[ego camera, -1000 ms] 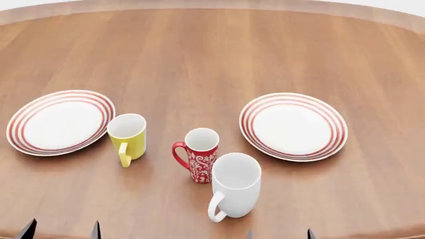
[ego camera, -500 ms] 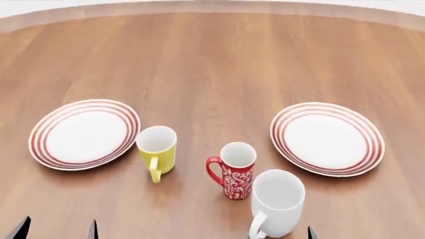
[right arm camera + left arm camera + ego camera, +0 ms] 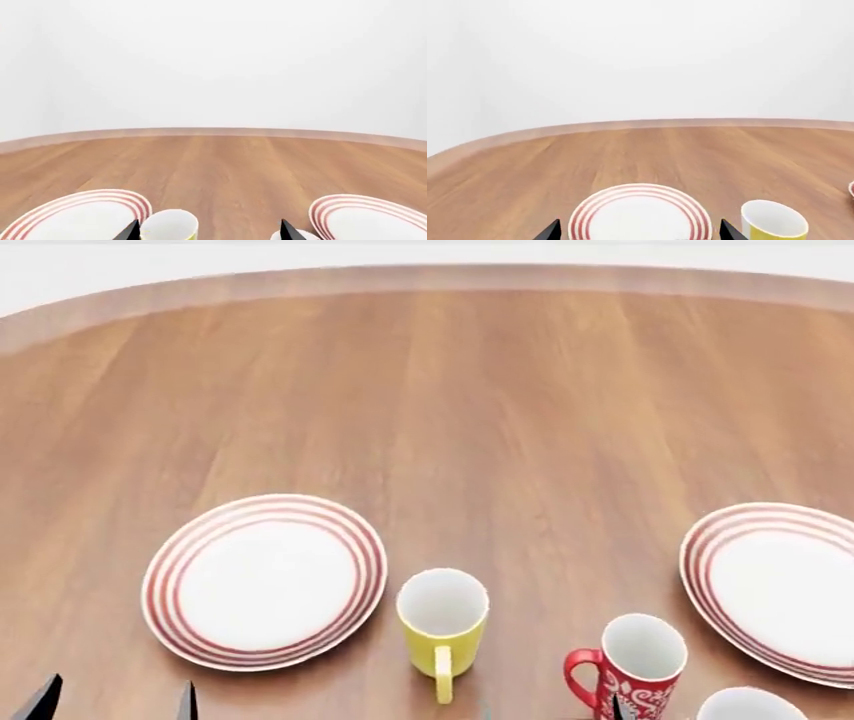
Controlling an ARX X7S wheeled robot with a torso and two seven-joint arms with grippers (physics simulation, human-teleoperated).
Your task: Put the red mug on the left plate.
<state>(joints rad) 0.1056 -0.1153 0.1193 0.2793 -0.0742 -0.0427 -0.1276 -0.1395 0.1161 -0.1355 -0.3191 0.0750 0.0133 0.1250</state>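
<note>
The red mug with white scrolls stands upright near the head view's lower edge, handle to the left. The left plate, white with red rings, lies bare to its left, with the yellow mug between them. The plate also shows in the left wrist view and the right wrist view. My left gripper is open and empty, short of the plate. My right gripper is open and empty, one fingertip in front of the red mug.
A yellow mug stands right of the left plate. The right plate lies at the right edge. A plain white mug's rim shows at the lower right. The wooden table stretches far ahead.
The head view has swung to the left and up, so plates and mugs have slid right and down in the picture. The mugs and plates keep their places on the table. Both grippers stay open.
</note>
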